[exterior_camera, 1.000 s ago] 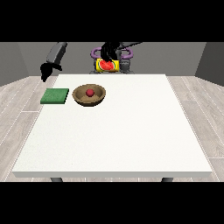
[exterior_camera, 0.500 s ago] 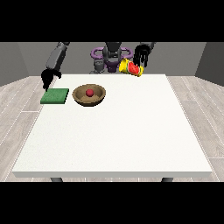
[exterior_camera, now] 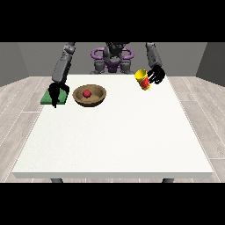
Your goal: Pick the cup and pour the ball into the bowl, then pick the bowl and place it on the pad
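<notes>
Upper right: hand [exterior_camera: 157, 75] with fingers curled round yellow cup [exterior_camera: 142, 79]. Upper left: other hand [exterior_camera: 54, 93], fingers indiscernible, over green pad [exterior_camera: 49, 97]; ball [exterior_camera: 87, 93] in bowl [exterior_camera: 89, 100].

No legible text, brand, number or sign appeared on any surface in the front view. The cup [exterior_camera: 143, 80] bore a red picture; the bowl [exterior_camera: 89, 95], pad [exterior_camera: 49, 97] and table [exterior_camera: 114, 136] bore plain colours only, though fine markings were possibly too small to discern.

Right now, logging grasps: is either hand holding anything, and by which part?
The hand at the view's right holds the cup by its side.
</notes>
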Available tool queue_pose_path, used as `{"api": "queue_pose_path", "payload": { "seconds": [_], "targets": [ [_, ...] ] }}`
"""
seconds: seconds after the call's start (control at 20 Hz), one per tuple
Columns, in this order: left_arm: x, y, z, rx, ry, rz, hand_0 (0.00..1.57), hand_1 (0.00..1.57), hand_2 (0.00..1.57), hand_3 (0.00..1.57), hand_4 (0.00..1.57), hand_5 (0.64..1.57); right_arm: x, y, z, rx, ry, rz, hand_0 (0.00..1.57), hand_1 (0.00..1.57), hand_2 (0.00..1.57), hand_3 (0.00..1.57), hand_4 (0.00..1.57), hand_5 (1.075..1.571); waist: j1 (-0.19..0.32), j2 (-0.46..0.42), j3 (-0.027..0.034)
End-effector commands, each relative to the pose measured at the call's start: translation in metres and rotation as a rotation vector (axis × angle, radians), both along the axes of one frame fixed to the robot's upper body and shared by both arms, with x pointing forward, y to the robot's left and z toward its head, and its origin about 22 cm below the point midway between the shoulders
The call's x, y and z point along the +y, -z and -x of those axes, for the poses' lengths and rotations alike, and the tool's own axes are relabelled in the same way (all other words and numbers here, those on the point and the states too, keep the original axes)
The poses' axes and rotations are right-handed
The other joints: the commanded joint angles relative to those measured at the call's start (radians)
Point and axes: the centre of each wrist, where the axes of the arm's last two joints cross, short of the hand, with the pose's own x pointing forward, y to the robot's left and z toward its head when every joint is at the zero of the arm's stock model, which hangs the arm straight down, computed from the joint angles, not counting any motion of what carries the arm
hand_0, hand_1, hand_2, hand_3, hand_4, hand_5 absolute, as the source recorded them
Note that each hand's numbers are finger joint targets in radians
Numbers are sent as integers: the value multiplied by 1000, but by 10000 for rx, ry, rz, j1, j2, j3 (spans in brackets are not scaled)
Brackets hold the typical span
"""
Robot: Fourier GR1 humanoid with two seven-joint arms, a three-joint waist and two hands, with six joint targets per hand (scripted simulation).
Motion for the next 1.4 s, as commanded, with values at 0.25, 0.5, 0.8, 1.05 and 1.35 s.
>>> {"api": "queue_pose_path", "payload": {
  "seconds": [0.25,0.5,0.8,1.05,1.35],
  "targets": [
    [7,30,-4,1740,2257,4399,0,0,0,0,0,654,-1,-47,-34,-1333,-2,-327,0,0,290,0,0,1548,-19,1584,37],
    [61,8,-18,1697,2217,4793,0,0,0,0,0,648,29,-35,-51,-671,-445,-179,0,0,0,0,0,1571,-388,1126,73],
    [50,2,-21,1408,1905,4831,0,0,0,0,0,684,75,-15,-70,-419,-1095,-1081,0,0,0,0,0,1566,-884,1173,85],
    [84,82,17,3722,299,5478,0,0,0,0,0,667,78,-16,-68,1260,-1695,-1087,0,0,0,0,0,1567,-1835,-1632,54],
    [56,87,27,4122,368,5438,0,0,0,0,0,702,138,23,-70,2433,-1655,-1545,0,0,0,0,0,1570,-1705,-2243,80]
  ]
}}
